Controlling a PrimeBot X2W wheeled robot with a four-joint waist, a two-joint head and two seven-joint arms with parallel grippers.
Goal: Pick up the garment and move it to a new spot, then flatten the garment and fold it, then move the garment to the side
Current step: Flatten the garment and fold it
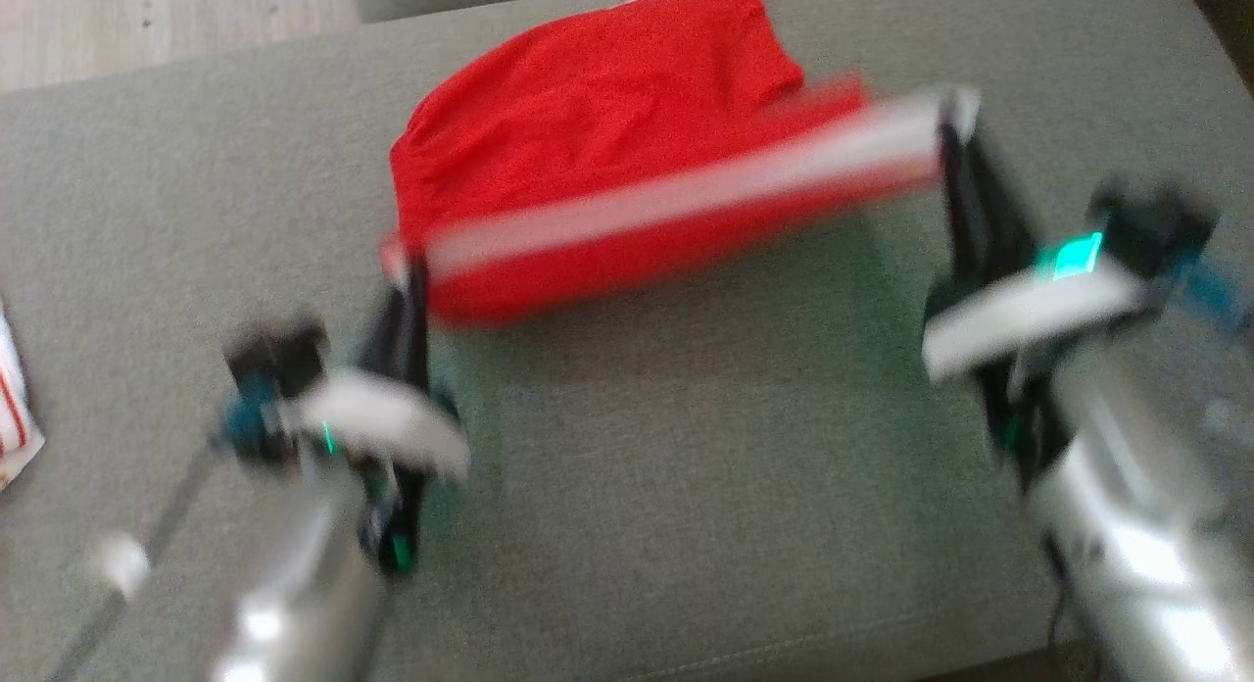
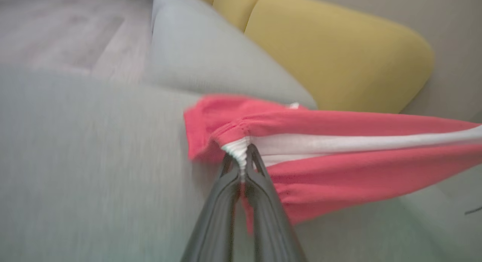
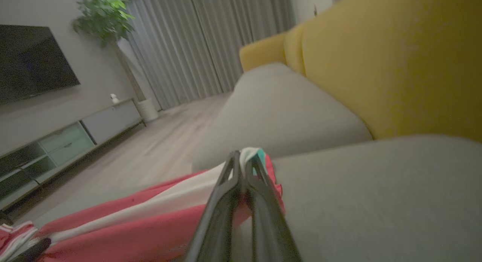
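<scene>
The garment (image 1: 598,133) is a pair of red shorts with a white side stripe, stretched between both grippers above the grey sofa seat (image 1: 686,466). My left gripper (image 1: 407,270) is shut on the left end of the striped edge, at the gathered waistband (image 2: 237,151). At the other end of the stripe my right gripper (image 1: 955,123) is shut on the garment (image 3: 150,213). Its far half lies on the cushion toward the back. The head view is blurred by motion.
A red-and-white striped cloth (image 1: 15,408) lies at the seat's left edge. Yellow back cushions (image 2: 339,51) and a second grey cushion (image 3: 278,111) stand behind the seat. Wooden floor (image 1: 167,16), a TV cabinet (image 3: 67,137) and a plant (image 3: 103,17) are beyond.
</scene>
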